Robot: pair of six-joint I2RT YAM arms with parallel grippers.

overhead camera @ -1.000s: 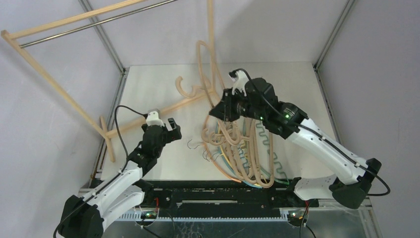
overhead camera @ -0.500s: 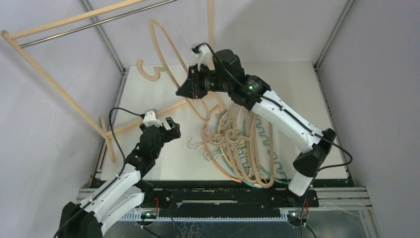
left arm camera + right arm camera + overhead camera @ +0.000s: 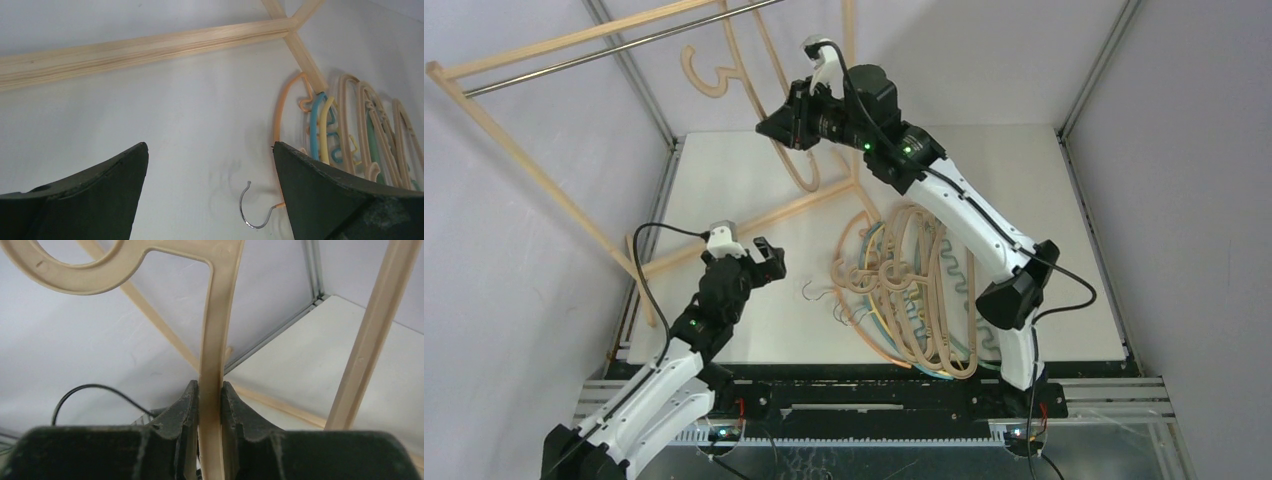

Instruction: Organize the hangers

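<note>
My right gripper [image 3: 774,125] is shut on a light-wood hanger [image 3: 756,70], holding it high near the rack's metal rail [image 3: 624,48]. In the right wrist view the hanger's bar [image 3: 215,340] runs up between my closed fingers and its hook [image 3: 75,275] curls at the top left. A pile of hangers [image 3: 914,290], light-wood, orange, teal, yellow and green, lies on the table. My left gripper [image 3: 769,262] is open and empty, just left of the pile. In the left wrist view a small metal hook [image 3: 255,210] lies between my fingertips, with the pile [image 3: 350,125] at the right.
The big light-wood rack frame [image 3: 534,170] stands at the left and back, its foot beam [image 3: 754,225] lying across the table. A wooden upright [image 3: 851,60] rises beside the right arm. Grey walls close in on both sides.
My right arm has lifted the light-wood hanger from above the pile up and left toward the rack's rail. My left gripper has shifted only slightly.
</note>
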